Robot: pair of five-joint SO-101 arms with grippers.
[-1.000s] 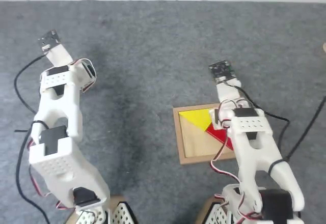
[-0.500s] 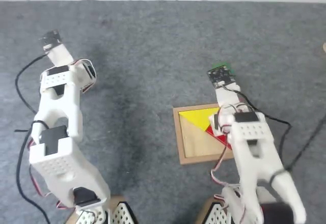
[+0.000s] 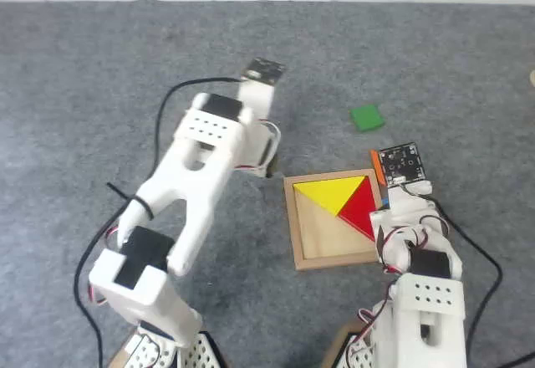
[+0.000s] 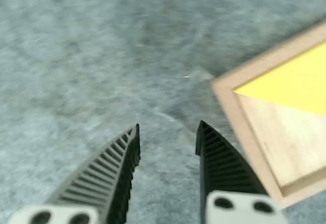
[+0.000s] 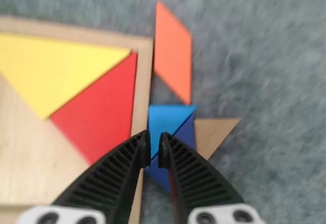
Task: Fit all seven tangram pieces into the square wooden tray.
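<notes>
Left wrist view: tray (image 4: 235,109) beside jaws

Here goes my left arm (image 3: 196,184)! A second ago it sat at the far left of the table (image 3: 209,58). Now it has swung in towards the middle, and my left gripper (image 4: 168,130) hangs just off a corner of the wooden tray (image 4: 226,89).

My right arm (image 3: 422,276) has drawn back towards its base. It was stretched over the tray's right side, and now my right gripper (image 5: 154,136) sits over the blue triangle (image 5: 170,122), just outside the rim.

That uncovers the red triangle (image 3: 361,209), whole in the tray. The green square (image 3: 366,117) was hidden under the wrist a second ago and only peeking out half a second ago. Now it lies in plain view beyond the tray.
</notes>
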